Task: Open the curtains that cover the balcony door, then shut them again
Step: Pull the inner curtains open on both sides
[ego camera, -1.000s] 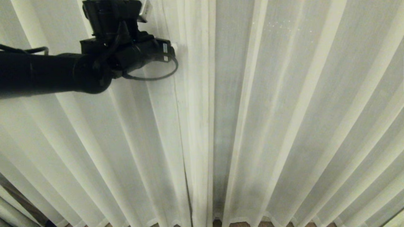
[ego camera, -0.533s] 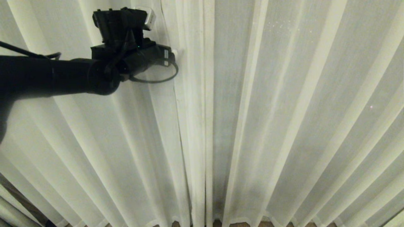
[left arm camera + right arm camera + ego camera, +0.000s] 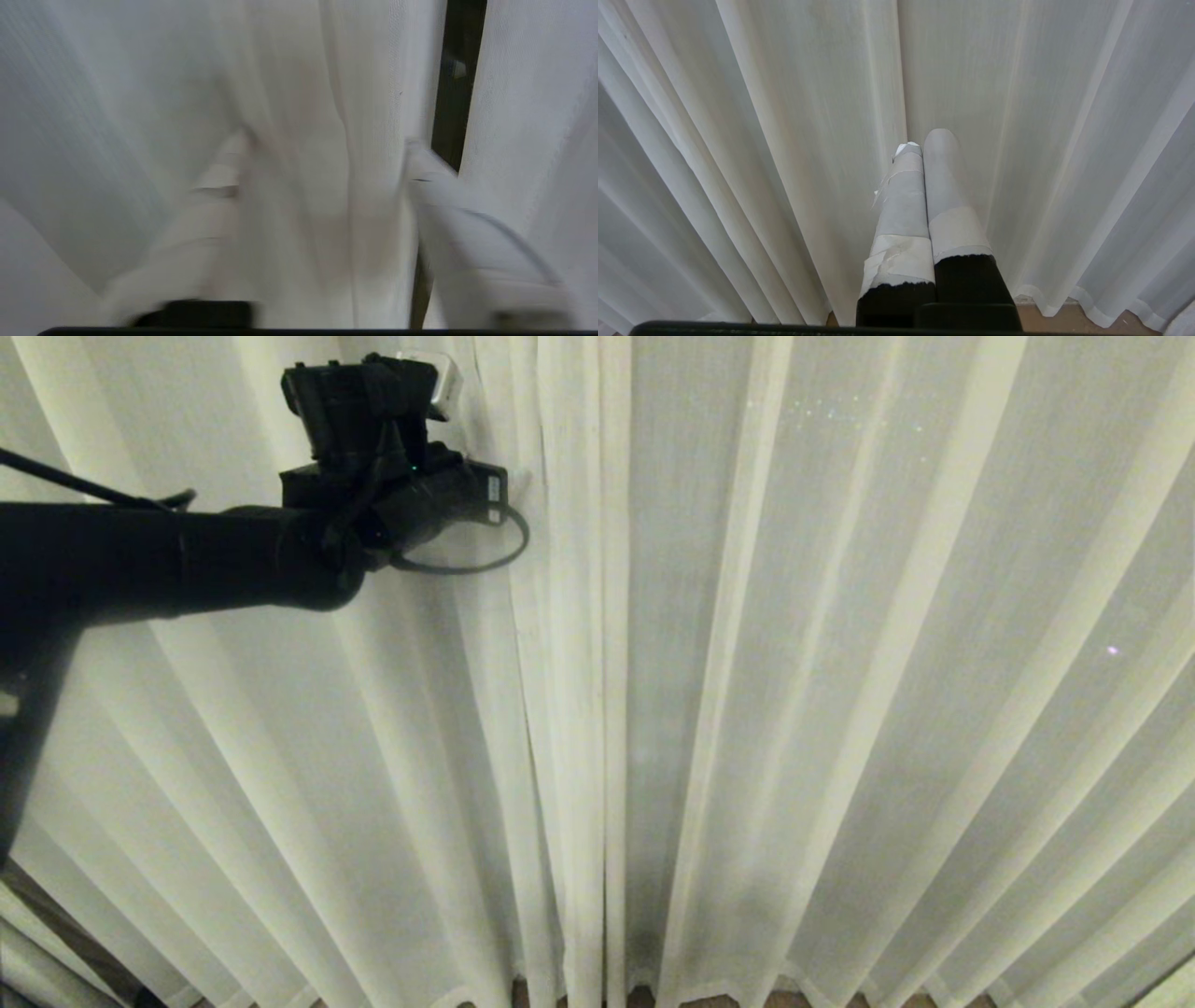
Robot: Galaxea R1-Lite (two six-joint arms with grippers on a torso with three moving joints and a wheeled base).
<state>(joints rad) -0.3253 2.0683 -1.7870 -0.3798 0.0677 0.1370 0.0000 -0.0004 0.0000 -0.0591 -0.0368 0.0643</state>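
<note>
Two curtains [image 3: 747, 663] hang drawn across the balcony door [image 3: 455, 79], whose dark frame shows only through the slit at their meeting edges. Over the last second the left gripper [image 3: 322, 163] has begun narrowing around the left panel's edge, half-open, fabric between its fingers [image 3: 434, 186], not yet pinched. Right gripper [image 3: 924, 144] idles, pressed together and empty.

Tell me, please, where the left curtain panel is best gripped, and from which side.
Probably at its inner edge, where the pleats bunch beside the dark gap. Come straight at the fabric, as the left tool does: its fingers straddle that vertical fold.
</note>
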